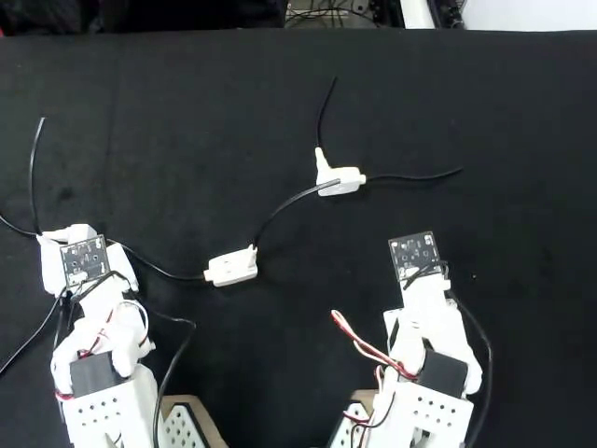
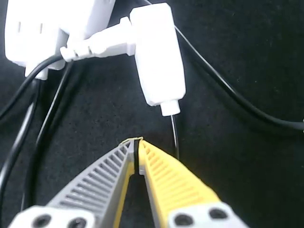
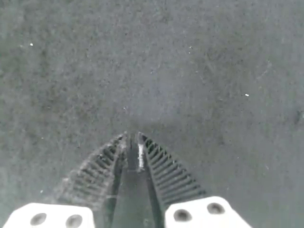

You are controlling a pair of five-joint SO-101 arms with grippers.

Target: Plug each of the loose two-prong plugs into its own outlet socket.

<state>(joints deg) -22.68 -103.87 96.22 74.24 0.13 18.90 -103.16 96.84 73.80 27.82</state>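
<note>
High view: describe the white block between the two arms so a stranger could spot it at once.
On the black table, look between the left arm and right arm, nearer the left. A white block lies there on a black cable. Unlike the white piece farther back, it has no stub sticking out.

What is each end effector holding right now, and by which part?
Nothing. The left end effector and the right end effector are both shut and empty.

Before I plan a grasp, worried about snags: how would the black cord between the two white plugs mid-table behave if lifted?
Probably floppy: the cord lies in a loose curve. It would likely drag the near plug and far plug, which look small and light.
</note>
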